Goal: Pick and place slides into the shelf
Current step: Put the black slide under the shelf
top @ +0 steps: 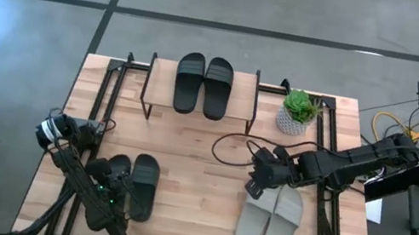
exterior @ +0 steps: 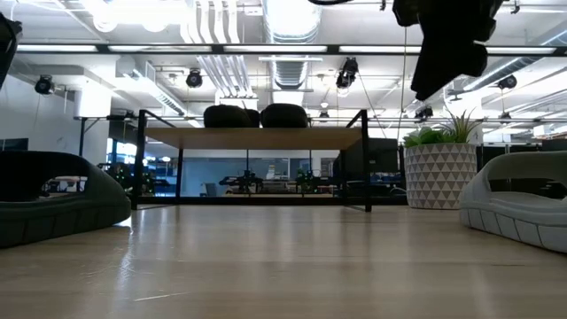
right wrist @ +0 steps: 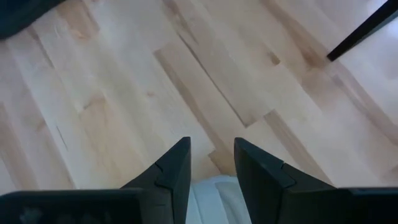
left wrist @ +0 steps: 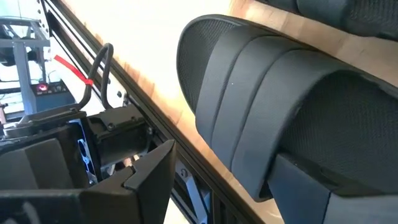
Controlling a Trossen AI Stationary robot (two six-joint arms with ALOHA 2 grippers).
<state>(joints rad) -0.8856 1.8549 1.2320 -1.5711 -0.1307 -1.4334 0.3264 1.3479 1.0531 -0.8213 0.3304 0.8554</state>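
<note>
The shelf (top: 201, 90) stands at the far middle of the table with one black pair (top: 202, 84) on its top board. A second black pair lies near left: one slide (top: 143, 185) is in plain sight, the other (left wrist: 267, 106) is mostly hidden under my left gripper (top: 114, 180). That gripper is open and low, its fingers set wide above the slide's strap. The grey-green pair (top: 269, 219) lies near right. My right gripper (right wrist: 211, 165) hovers above that pair's far end, raised off the table (exterior: 443, 44), its fingers a little apart. My left gripper is just above the black slide's strap (left wrist: 249, 124). One finger (left wrist: 146, 174) is beside the slide toward the table edge and the other (left wrist: 305, 186) is close above the strap. I cannot tell whether either touches it.
A potted plant (top: 297, 111) in a white patterned pot stands right of the shelf. A black cable (top: 231, 143) loops across the table behind the right gripper. Black frame rails (top: 106, 91) run along both table sides. Bare wood (top: 185, 208) lies between the two near pairs.
</note>
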